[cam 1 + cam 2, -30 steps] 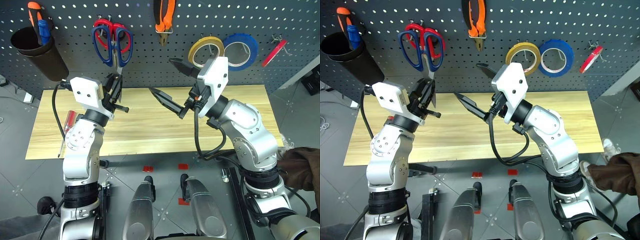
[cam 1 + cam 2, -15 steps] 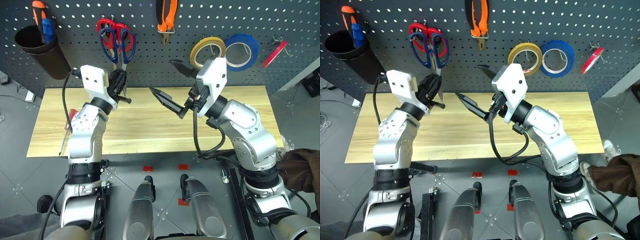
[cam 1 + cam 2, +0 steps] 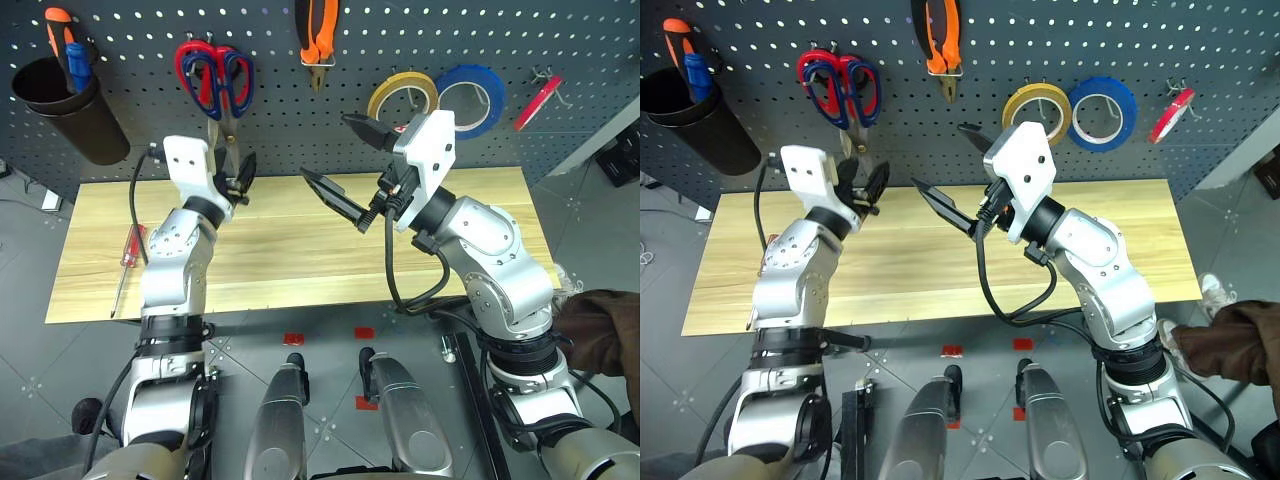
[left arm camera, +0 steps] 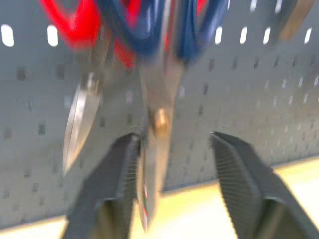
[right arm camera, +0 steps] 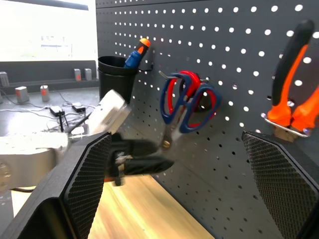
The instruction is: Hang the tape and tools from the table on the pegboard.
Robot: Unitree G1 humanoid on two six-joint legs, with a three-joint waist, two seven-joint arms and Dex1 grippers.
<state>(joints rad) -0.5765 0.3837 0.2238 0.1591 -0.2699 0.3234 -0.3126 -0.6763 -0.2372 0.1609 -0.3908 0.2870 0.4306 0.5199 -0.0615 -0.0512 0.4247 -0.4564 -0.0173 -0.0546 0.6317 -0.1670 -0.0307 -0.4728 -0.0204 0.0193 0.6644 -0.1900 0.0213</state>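
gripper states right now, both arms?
Left gripper: open, fingers either side of the blue scissors' blade, not gripping.
Right gripper: open, holding nothing.

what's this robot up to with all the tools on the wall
It is hanging tools on the pegboard. The blue-handled scissors hang on a hook over the red-handled scissors, and the left gripper sits open around their blades. The pliers and yellow tape already hang. The red screwdriver lies on the table. The right gripper hovers open, holding nothing.
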